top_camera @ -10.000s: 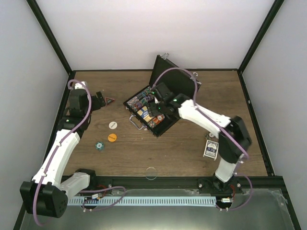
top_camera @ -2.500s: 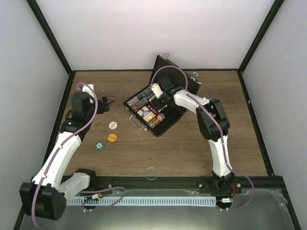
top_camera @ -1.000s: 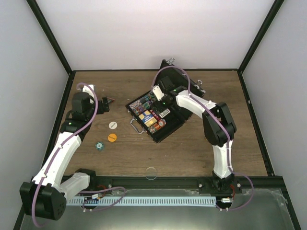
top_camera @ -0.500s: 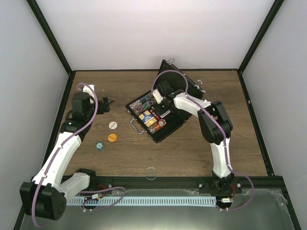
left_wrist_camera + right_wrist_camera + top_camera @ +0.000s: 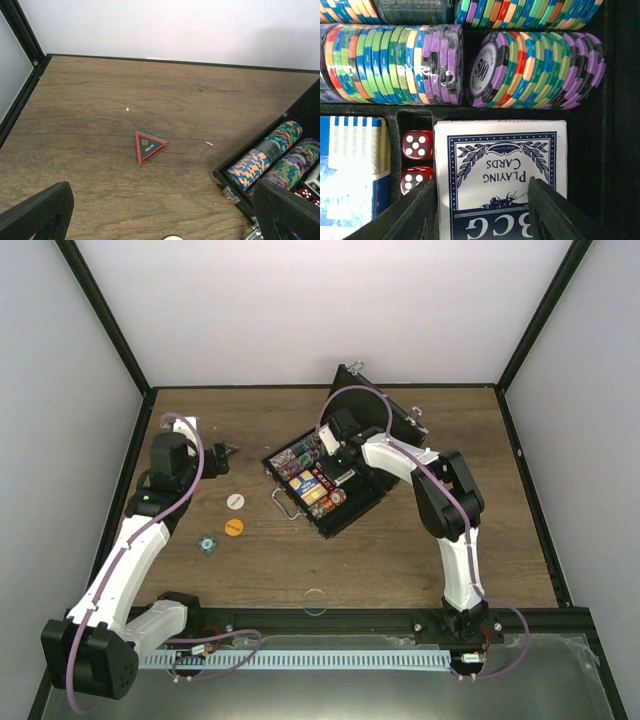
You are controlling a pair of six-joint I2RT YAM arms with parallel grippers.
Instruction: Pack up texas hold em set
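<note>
The black case (image 5: 352, 512) lies open at the table's middle, its lid (image 5: 392, 420) raised behind. My right gripper (image 5: 332, 454) reaches into it. In the right wrist view the jaws (image 5: 482, 182) stand partly closed over a blue-backed card deck (image 5: 500, 150). The left finger is beside the deck's left edge and the right finger is over its face; whether they grip it does not show. Rows of poker chips (image 5: 535, 70) and two red dice (image 5: 417, 160) fill the slots around. My left gripper (image 5: 160, 220) is open above bare wood, left of the case (image 5: 235, 192).
A red-edged triangular marker (image 5: 147, 146) lies ahead of the left gripper. A white button (image 5: 234, 500), an orange button (image 5: 233, 527), a blue-green chip (image 5: 207, 543) and a clear disc (image 5: 316, 600) lie on the table left of and in front of the case. A second blue deck (image 5: 350, 165) sits in the case.
The right jaws have narrowed over the card deck and the wrist has shifted slightly inside the case. The case and the left arm have moved slightly.
</note>
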